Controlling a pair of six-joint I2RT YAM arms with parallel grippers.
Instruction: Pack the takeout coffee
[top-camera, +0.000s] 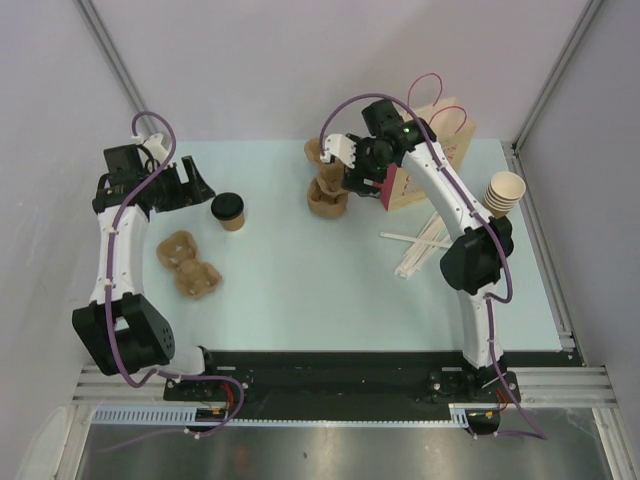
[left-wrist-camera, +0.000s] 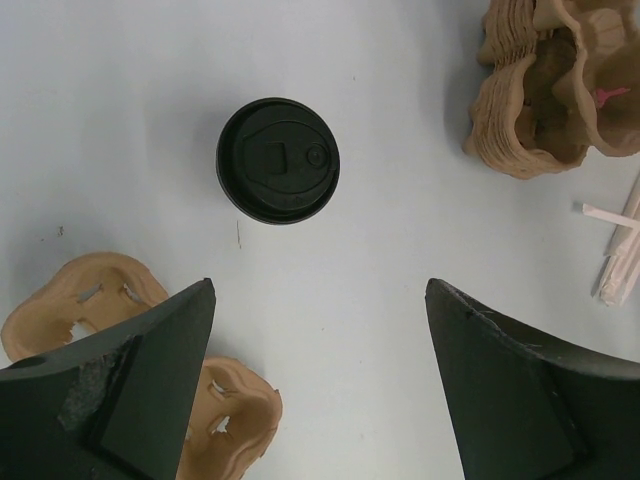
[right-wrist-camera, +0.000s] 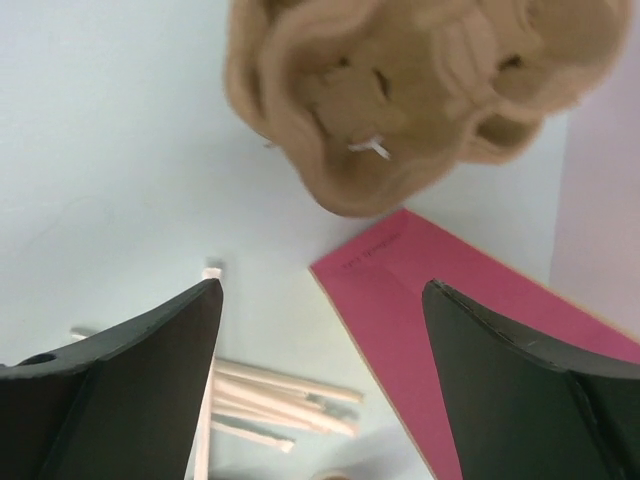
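We open on the left side of the worktop (top-camera: 300, 280), where the coffee cup (top-camera: 229, 211) stands upright with its black lid on, out toward 10 o'clock from the centre. The left jaws hang just beside it at its 9 o'clock, spread wide and gripping nothing. From the left wrist camera the cup (left-wrist-camera: 278, 160) sits at 11 o'clock above the gap between the two dark tips, apart from both. A single cardboard cup carrier (top-camera: 187, 263) lies flat at the cup's 7 o'clock, partly under the left tip in the wrist view (left-wrist-camera: 100, 300).

Over to the far side now: the right jaws hover above the stack of cup carriers (top-camera: 327, 185) at 12 o'clock, and they too are spread with nothing between them. In the right wrist view the stack (right-wrist-camera: 400, 90) fills the top and the pink bag (right-wrist-camera: 470, 320) runs off toward 4 o'clock. That bag (top-camera: 430, 160) stands just beside the stack, at its 3 o'clock, well apart from the coffee. Wooden stirrers (top-camera: 420, 245) lie scattered at the bag's 6 o'clock. A stack of pale paper cups (top-camera: 503, 193) shows at the right edge, at 2 o'clock.
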